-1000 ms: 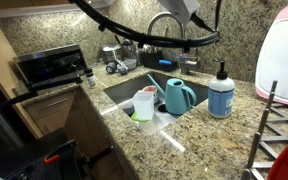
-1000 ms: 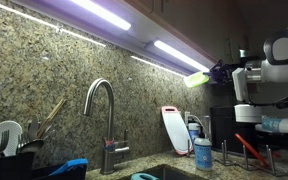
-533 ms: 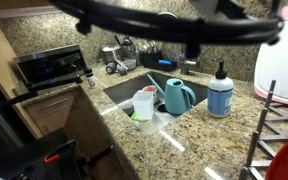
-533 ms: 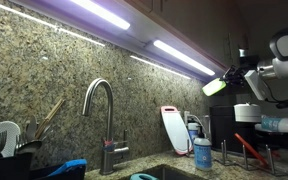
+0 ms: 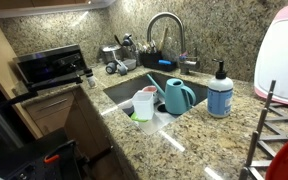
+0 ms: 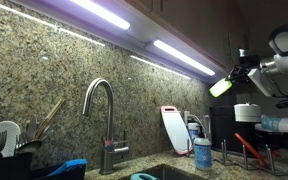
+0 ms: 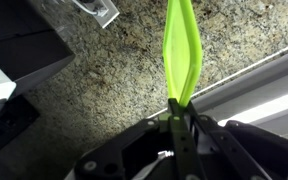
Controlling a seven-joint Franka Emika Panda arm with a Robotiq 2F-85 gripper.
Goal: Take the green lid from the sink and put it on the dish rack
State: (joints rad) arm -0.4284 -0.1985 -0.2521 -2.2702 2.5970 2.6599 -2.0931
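Edge-on, translucent lime green lid

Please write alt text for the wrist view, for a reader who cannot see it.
The gripper is shut on a green lid, seen edge-on, rising from its grip to the top of the picture. Behind it is speckled granite, with a bright strip at the lower right.

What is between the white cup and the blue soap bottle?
The teal jug stands between them, in the sink, in an exterior view.
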